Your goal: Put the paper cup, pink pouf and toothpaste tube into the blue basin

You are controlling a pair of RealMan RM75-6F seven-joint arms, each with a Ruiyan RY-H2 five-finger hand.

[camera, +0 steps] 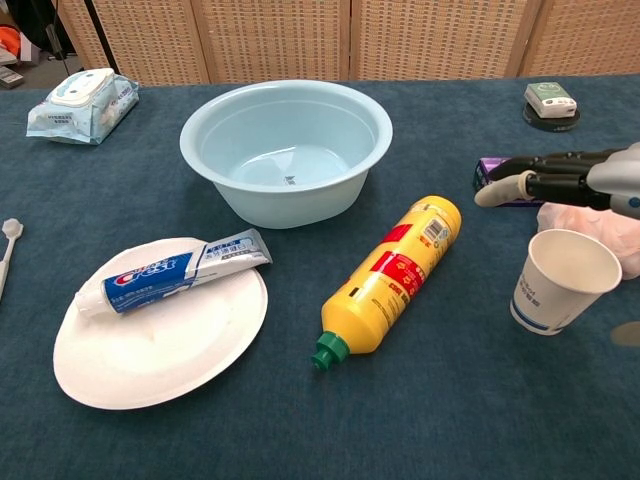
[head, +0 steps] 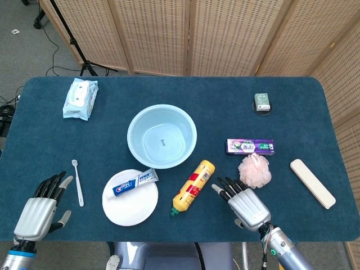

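Observation:
The blue basin (head: 162,136) (camera: 287,149) stands empty at mid-table. A toothpaste tube (head: 134,182) (camera: 172,271) lies across the rim of a white plate (head: 130,203) (camera: 150,335). The paper cup (camera: 560,280) stands upright at the right, hidden under my right hand in the head view. Beside it sits the pink pouf (head: 255,170) (camera: 598,222). My right hand (head: 243,202) (camera: 575,178) hovers above the cup, fingers stretched out and empty. My left hand (head: 40,205) hovers open near the front left corner.
A yellow bottle (head: 193,187) (camera: 393,276) lies between plate and cup. A purple box (head: 250,147), a toothbrush (head: 77,181), a wipes pack (head: 80,98), a small green tin (head: 262,103) and a beige case (head: 312,183) lie around the table.

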